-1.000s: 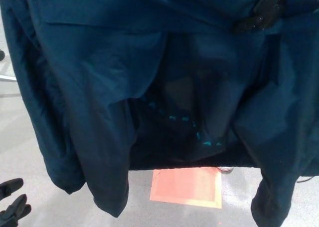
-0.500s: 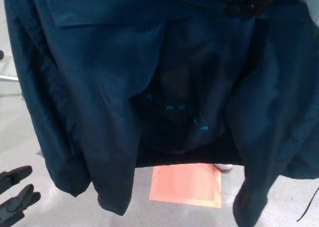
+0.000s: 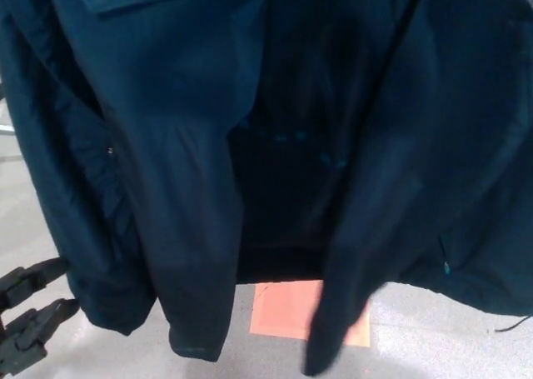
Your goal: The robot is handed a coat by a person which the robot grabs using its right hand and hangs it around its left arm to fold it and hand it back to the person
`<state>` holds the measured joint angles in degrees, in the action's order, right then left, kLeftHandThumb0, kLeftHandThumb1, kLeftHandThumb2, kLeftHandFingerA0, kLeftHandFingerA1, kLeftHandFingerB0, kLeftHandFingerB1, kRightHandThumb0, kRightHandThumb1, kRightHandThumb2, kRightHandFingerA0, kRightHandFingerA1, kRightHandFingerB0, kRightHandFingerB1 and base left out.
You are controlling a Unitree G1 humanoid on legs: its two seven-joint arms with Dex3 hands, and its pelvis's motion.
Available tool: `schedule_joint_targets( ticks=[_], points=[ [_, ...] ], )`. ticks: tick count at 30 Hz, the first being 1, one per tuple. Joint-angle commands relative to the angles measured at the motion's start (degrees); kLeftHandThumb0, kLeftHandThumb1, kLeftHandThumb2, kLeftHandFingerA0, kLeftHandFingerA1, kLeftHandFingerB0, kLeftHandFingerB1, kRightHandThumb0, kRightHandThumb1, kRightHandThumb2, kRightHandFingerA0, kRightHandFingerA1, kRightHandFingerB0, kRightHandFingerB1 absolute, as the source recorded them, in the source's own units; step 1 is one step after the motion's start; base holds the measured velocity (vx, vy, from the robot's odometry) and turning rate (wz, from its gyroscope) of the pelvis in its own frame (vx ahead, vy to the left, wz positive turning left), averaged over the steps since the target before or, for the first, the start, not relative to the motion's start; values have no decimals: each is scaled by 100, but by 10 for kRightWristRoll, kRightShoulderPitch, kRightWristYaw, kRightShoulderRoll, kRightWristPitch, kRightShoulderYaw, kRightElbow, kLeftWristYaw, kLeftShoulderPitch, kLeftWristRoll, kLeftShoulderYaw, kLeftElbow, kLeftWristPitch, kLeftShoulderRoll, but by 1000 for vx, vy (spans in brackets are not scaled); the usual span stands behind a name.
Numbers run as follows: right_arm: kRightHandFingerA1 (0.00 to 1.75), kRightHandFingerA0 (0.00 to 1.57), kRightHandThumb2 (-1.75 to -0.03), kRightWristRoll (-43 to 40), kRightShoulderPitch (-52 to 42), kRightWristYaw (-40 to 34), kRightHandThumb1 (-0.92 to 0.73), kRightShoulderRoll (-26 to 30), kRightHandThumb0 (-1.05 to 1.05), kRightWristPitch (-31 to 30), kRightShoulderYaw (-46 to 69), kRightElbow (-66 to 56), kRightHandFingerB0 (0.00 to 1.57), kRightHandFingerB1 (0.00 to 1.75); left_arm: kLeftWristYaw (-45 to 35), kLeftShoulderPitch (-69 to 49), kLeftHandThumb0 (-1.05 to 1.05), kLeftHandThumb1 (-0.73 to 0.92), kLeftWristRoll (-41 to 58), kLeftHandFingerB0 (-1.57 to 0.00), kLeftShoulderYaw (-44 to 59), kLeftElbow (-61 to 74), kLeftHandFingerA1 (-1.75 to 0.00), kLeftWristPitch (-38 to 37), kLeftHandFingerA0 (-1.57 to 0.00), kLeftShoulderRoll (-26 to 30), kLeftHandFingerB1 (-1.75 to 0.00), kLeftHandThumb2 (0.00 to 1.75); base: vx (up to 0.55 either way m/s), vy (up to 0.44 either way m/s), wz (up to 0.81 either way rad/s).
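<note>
A dark navy coat (image 3: 183,146) hangs open across almost the whole head view, its darker lining (image 3: 291,146) with small teal marks in the middle. My left hand (image 3: 29,312) shows at the bottom left, open, its black fingers (image 3: 42,272) spread and pointing right. The fingertips lie right at the coat's lower left edge; I cannot tell whether they touch it. My right hand does not show; whatever holds the coat up is above the picture's top edge.
Below the coat's hem an orange square mat (image 3: 283,311) lies on the grey floor (image 3: 450,337). A thin dark cable (image 3: 510,325) shows at the lower right. The coat hides everything behind it.
The coat has risen and swung closer, and its right panel has swept left over the mat. My right hand has left the top edge. My left hand has risen towards the coat's edge.
</note>
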<state>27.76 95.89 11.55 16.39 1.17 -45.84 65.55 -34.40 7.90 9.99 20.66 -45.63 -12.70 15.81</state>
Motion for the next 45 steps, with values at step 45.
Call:
schedule_joint_targets(
  ticks=[45],
  points=[
    [155, 84, -60, 47, 187, -194, -69, -157, -31, 58, 131, 92, 85, 79, -374, -129, -64, 83, 137, -22, -266, 535, -41, 161, -27, 132, -36, 64, 0, 0, 0]
  ],
)
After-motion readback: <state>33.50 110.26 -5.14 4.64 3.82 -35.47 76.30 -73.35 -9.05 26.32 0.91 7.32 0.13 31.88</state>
